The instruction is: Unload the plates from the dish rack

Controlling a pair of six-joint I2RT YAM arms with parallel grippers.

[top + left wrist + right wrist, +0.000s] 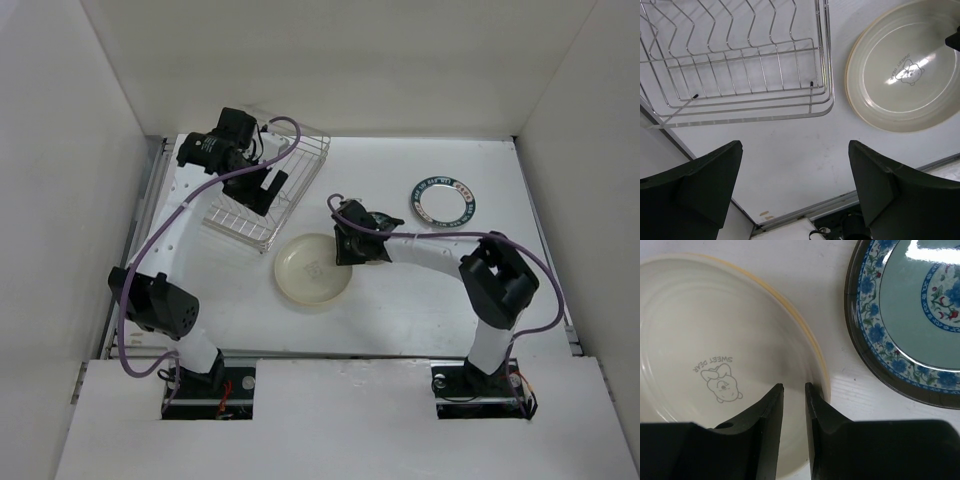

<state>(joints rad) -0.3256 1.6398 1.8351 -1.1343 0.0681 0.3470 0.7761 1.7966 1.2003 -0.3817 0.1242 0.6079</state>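
Overhead, the dish rack (300, 170) sits at the far left of the white bench (420, 300), turned at an angle. Three plates lie flat on the bench outside it. The cream plate (313, 268) is near the middle, just off the rack's near corner, with a small bear drawing and the words "SWEET BEAR" printed on its face. The teal patterned plate (446, 200), with a band of blue flowers and a dark rim, lies further right, close to the cream one but not touching it. The left hand (795, 150) is spread wide with nothing between its fingers, hanging over the dish rack. The right hand (794, 386) is over the cream plate's right side, its fingers nearly together with a narrow slit between them and nothing held.
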